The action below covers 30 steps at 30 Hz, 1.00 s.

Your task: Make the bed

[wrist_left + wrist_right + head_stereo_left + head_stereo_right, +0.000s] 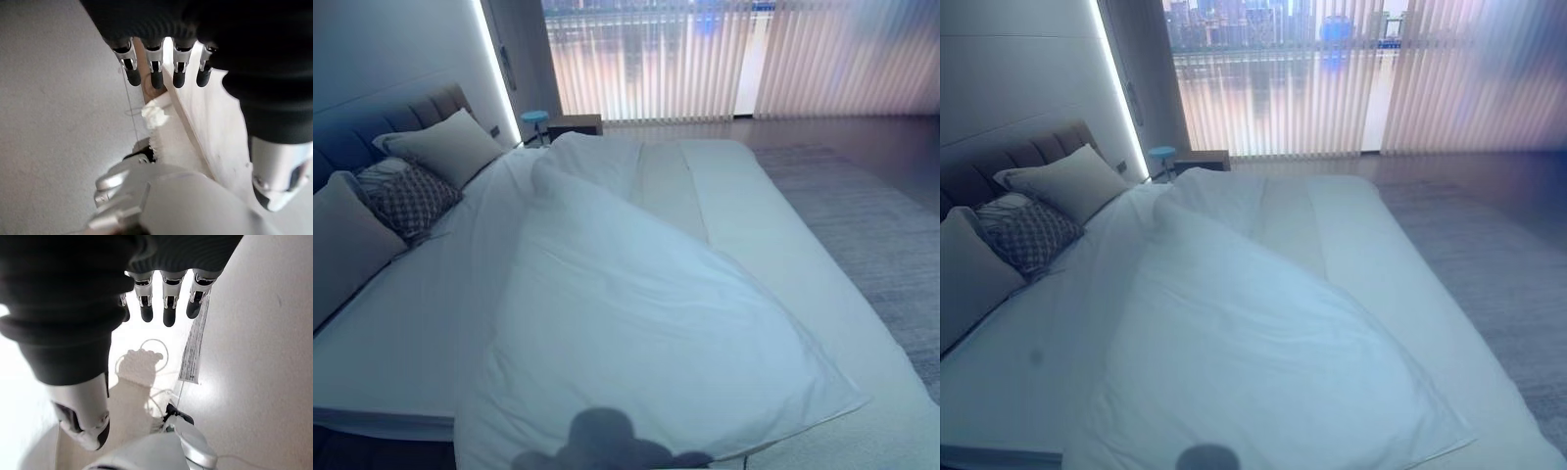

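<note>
- You are finding the duvet (636, 313) lying bunched diagonally across the bed (783, 245) (sheet showing both sides); spreading is remaining.
- Left robot hand (161, 68) and right robot hand (161, 303) are hanging relaxed, holding nothing.

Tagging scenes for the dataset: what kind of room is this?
Most likely a bedroom, perhaps a hotel room: a wide bed with a rumpled white duvet, pillows against a padded headboard, and vertical blinds over a big window.

You see the room dim and bluish; daylight glows through the vertical blinds (705, 59) and a light strip (496, 69) shines beside the headboard. The duvet (636, 313) looks soft and hazy. Both wrist views are bright, the nearest parts blurred.
</note>
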### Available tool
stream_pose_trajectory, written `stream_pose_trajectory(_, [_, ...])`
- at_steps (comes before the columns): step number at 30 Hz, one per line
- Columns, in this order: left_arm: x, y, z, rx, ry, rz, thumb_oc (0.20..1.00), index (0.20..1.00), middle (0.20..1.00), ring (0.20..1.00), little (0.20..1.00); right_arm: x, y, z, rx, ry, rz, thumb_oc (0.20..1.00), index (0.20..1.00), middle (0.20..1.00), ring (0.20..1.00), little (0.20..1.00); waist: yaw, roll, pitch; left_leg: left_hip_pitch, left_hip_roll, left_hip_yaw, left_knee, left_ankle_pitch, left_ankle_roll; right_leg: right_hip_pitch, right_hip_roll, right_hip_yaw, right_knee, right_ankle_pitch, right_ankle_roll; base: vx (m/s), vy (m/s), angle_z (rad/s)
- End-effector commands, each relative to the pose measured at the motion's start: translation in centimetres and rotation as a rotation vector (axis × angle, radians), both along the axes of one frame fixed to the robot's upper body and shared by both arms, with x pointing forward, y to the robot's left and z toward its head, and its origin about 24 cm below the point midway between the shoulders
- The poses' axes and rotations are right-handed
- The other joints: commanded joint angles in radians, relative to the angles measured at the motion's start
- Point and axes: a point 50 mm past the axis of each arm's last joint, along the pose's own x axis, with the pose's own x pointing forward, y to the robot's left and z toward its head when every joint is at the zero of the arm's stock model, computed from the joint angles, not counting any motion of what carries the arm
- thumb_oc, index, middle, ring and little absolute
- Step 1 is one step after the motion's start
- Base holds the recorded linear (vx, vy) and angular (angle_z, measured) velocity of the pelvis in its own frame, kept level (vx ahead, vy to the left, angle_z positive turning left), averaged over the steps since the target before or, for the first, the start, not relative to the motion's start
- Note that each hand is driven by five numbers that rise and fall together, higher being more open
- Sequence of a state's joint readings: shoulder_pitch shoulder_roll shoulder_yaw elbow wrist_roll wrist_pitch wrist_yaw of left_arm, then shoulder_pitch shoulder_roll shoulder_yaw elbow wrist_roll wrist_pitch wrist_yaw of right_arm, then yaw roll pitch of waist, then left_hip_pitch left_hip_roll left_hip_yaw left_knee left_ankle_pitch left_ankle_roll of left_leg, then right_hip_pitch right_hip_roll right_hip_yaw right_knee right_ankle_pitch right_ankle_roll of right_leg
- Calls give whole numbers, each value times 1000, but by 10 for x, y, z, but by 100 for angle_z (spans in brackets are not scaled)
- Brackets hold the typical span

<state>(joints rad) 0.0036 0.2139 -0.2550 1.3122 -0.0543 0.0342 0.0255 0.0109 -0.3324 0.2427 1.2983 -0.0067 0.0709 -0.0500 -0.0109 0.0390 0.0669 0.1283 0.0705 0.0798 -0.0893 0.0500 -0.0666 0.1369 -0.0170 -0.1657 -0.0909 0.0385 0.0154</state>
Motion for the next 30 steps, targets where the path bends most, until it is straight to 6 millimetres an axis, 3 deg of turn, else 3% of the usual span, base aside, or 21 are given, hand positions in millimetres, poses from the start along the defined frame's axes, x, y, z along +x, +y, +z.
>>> stream_pose_trajectory(1, [18,4,4,15,-28,-46,1000,1000,1000,1000,1000,18,2,2,6,-37,12,1000,1000,1000,1000,1000,2,-45,19,-16,-86,25,2,-37,26,-47,-23,14,46,-18,87,0,0,0])
stream_pose_trajectory(9, [17,3,3,25,-18,-77,1000,1000,1000,1000,1000,9,5,-1,18,-19,-30,1000,1000,1000,1000,1000,-2,-44,11,-9,-86,25,2,-47,27,-37,-23,13,43,-22,85,4,-1,0])
stream_pose_trajectory(16, [9,2,1,23,-1,-40,1000,1000,1000,1000,1000,5,7,-2,64,-92,-290,1000,1000,1000,1000,1000,-10,-37,6,0,-86,34,2,-59,28,-26,-25,21,30,-21,90,35,15,0])
stream_pose_trajectory(17, [9,2,1,25,-4,-25,1000,1000,1000,1000,1000,10,8,-1,91,-153,-426,1000,1000,1000,1000,1000,-13,-32,11,-3,-86,37,2,-60,30,-33,-25,26,32,-20,90,0,0,0])
stream_pose_trajectory(22, [17,2,3,38,-31,-10,1000,1000,1000,1000,1000,40,9,5,162,-336,-698,1000,1000,1000,1000,1000,-16,-19,43,-30,-85,40,2,-54,27,-69,-28,31,41,-16,92,-32,23,-5])
stream_pose_trajectory(26, [39,-2,7,44,-104,-1,1000,1000,1000,1000,1000,89,-1,25,193,-546,-853,1000,1000,1000,1000,1000,-17,-2,96,-85,-84,38,2,-34,23,-129,-35,27,54,-2,92,-112,16,-3])
stream_pose_trajectory(28, [46,-4,8,43,-123,-6,1000,1000,1000,1000,1000,102,-4,31,193,-597,-886,1000,1000,1000,1000,1000,-16,3,109,-100,-84,38,2,-29,22,-145,-37,26,57,1,92,-103,5,1])
stream_pose_trajectory(29, [59,-9,11,39,-167,2,1000,1000,1000,1000,1000,128,-9,46,206,-699,-943,1000,1000,1000,1000,1000,-14,15,138,-135,-84,36,2,-17,21,-187,-40,27,68,10,93,-162,7,1])
stream_pose_trajectory(30, [64,-12,13,36,-185,3,1000,1000,1000,1000,1000,139,-11,53,208,-738,-964,1000,1000,1000,1000,1000,-13,21,151,-153,-86,34,2,-10,21,-208,-40,26,74,12,93,-163,5,1])
